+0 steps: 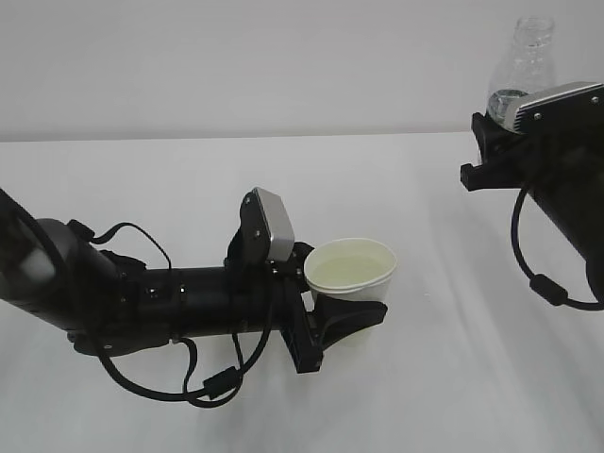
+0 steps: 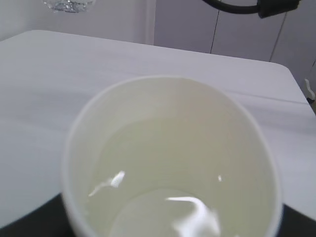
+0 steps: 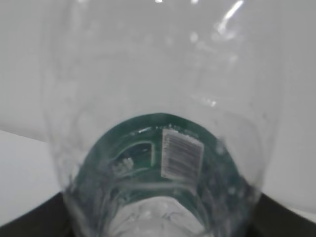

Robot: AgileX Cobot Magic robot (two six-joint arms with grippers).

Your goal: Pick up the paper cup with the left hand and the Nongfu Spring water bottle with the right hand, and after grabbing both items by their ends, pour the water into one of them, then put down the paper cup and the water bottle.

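— Where's the bottle sitting?
— My right tool (image 1: 493, 132) is gripping the Nongfu Spring water bottle (image 1: 525, 58) low down, neck pointing up, raised at far right.
— And the cup?
— My left tool (image 1: 351, 319) is clasping the paper cup (image 1: 351, 274) upright, holding water (image 2: 163, 207), over the bench (image 1: 453, 377).

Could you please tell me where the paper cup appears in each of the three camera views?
Exterior view: the paper cup is at centre, held in the left claw.
Left wrist view: the cup fills the lower frame, seen from above, with water inside.
Right wrist view: not in it; only the water bottle shows.
Shared landmark: the white table, also visible behind the cup in the left wrist view.
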